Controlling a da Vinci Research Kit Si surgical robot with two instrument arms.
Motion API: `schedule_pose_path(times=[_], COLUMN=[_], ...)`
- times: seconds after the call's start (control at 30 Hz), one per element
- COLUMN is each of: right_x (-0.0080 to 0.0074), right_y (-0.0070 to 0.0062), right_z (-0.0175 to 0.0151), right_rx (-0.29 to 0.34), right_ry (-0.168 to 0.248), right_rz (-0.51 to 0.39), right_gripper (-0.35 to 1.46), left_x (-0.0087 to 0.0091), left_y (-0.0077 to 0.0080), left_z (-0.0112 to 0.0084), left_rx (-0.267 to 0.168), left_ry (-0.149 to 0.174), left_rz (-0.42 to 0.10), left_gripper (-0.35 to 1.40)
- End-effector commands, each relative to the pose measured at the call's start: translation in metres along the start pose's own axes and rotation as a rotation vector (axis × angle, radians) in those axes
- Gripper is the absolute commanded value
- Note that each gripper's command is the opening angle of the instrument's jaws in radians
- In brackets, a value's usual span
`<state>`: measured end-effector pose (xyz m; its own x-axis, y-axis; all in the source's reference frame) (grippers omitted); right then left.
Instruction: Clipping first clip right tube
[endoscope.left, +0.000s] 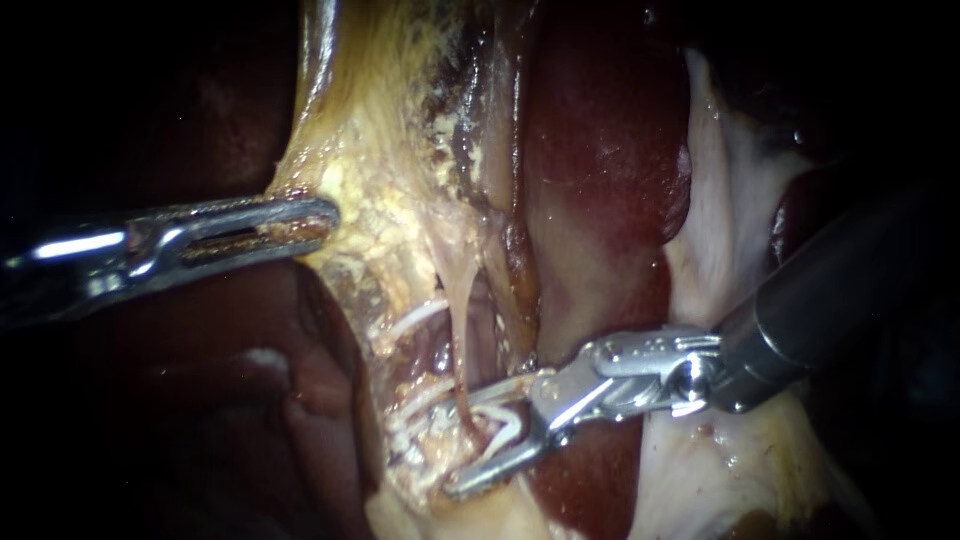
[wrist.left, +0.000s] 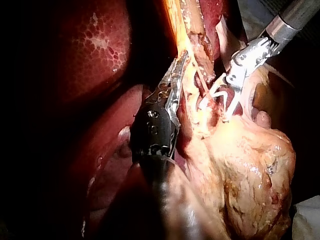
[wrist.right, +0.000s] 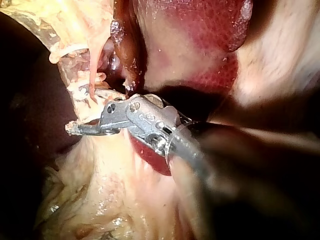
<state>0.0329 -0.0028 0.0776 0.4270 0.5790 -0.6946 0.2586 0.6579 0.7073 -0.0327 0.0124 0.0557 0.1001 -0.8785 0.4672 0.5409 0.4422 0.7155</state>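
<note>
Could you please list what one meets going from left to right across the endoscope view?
In order: left instrument → yellowish tissue → thin tube → liver → pale tissue. The right instrument spans from the tube to the right edge, so I leave it out.

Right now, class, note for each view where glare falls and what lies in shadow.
Endoscope view: glare streaks the left instrument, shut on yellow tissue; the far left is black. Left wrist view: the liver glints, the shaft is dark. Right wrist view: the right instrument shines, its shaft shadowed.
</note>
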Motion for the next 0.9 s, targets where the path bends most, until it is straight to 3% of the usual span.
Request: schedule_pose_path(times=[0.03,0.2,0.33,0.5,0.9], right_x=[0.0000,0.0000,0.0002,0.0009,0.0003], right_y=[0.0001,0.0003,0.0008,0.0014,0.0012], right_z=[0.0000,-0.0002,-0.0012,-0.0021,-0.0015], right_rx=[0.000,-0.003,-0.078,-0.100,-0.105], right_ry=[0.000,0.001,0.010,-0.014,-0.027], right_rz=[0.000,0.001,0.009,0.026,0.021], right_gripper=[0.47,0.35,-0.35,-0.35,-0.35], left_x=[0.0000,0.0000,0.0000,0.0000,0.0000], left_y=[0.0000,0.0000,0.0000,0.0000,0.0000], left_z=[0.0000,0.0000,0.0000,0.0000,0.0001], left_rx=[0.000,0.000,0.000,0.000,-0.001], left_ry=[0.000,0.000,0.000,0.000,0.000], left_rz=[0.000,0.000,0.000,0.000,0.000], left_gripper=[-0.35,-0.35,-0.35,-0.35,-0.35])
